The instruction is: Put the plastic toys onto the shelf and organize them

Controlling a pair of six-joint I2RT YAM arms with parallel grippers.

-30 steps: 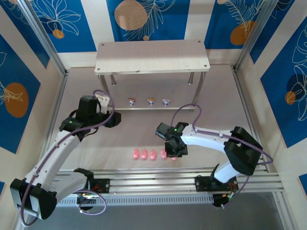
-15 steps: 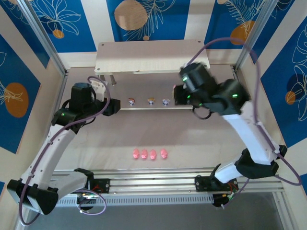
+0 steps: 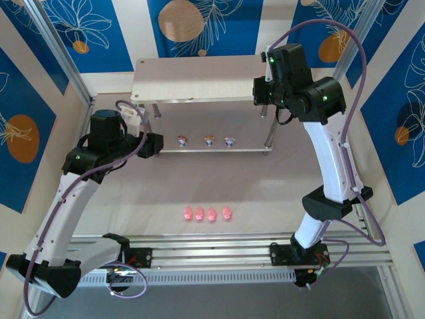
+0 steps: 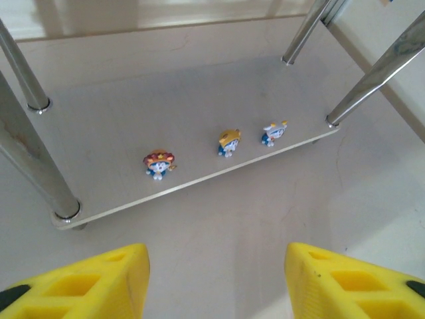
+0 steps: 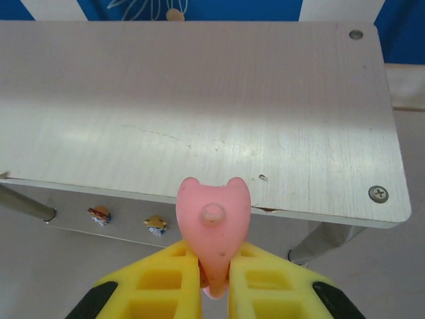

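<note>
My right gripper [image 5: 214,269] is shut on a pink pig toy [image 5: 214,222], which it holds above the front edge of the shelf's pale wood top board [image 5: 199,100]. From above, that gripper [image 3: 259,92] hangs at the right end of the shelf [image 3: 199,76]. Several more pink pigs [image 3: 206,214] lie in a row on the table near the front. Three whitish figurines [image 3: 208,140] stand along the front of the lower board [image 4: 119,119]. The left wrist view shows them with brown [image 4: 159,163], orange [image 4: 229,141] and blue [image 4: 273,133] tops. My left gripper [image 4: 216,282] stands open and empty beside the shelf's left end [image 3: 154,143].
Slim metal legs [image 4: 33,166] stand at the shelf's corners; another leg [image 4: 372,76] rises at the lower board's right end. An aluminium rail [image 3: 219,252] runs along the table's near edge. Blue patterned walls [image 3: 40,93] enclose the sides and back.
My right gripper lifted the rightmost pig out of the row on the table and swung up to the right end of the shelf's top. The left arm drifted slightly left.
</note>
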